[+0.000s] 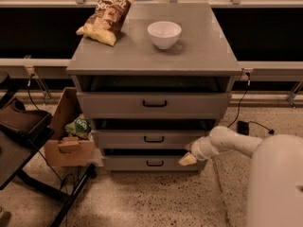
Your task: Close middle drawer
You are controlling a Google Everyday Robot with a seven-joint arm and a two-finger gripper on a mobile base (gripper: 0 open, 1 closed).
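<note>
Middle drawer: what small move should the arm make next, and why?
Probably raise the gripper a little, onto the front of the middle drawer: that drawer sticks out, and the gripper sits just below its right end.

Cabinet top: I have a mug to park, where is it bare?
Bare: the front strip before chip bag and bowl, and the right side beyond the bowl. Crowded: back left. The gripper is low, below the middle drawer's right end.

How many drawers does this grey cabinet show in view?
3, stacked: top drawer highest, middle drawer below it, bottom drawer lowest. All three stand slightly open. The tool sits at the bottom drawer's right end. None seem hidden.
</note>
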